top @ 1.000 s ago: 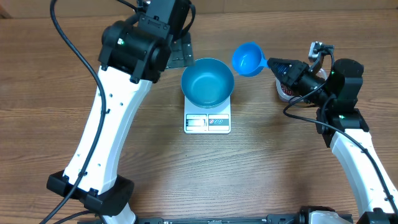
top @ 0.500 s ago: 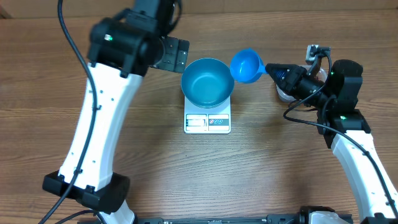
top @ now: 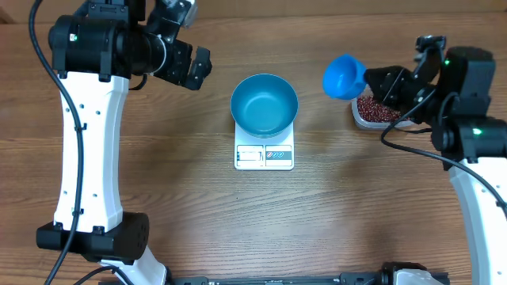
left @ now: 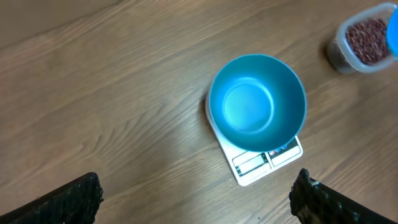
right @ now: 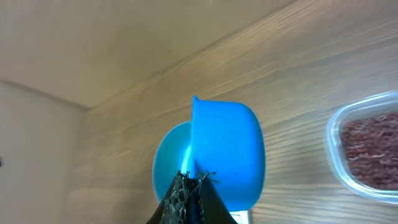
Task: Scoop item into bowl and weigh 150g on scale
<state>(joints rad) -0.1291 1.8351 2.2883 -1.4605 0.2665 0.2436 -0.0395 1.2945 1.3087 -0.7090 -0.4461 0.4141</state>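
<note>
The round blue bowl stands on the small white scale at mid-table, and no item shows inside it. The item, dark red-brown beans, fills a clear tub to the right. My right gripper is shut on the handle of a small blue scoop, held in the air just left of the tub. No beans show in the scoop. My left gripper hangs open above the wood, left of the bowl.
The left arm's white links rise along the left side of the table. The right arm and its cables stand over the right edge. Bare wooden tabletop lies in front of the scale.
My left gripper has turned but stayed to the left of the bowl. My right gripper has carried the scoop rightward from the bowl's rim to beside the bean tub.
</note>
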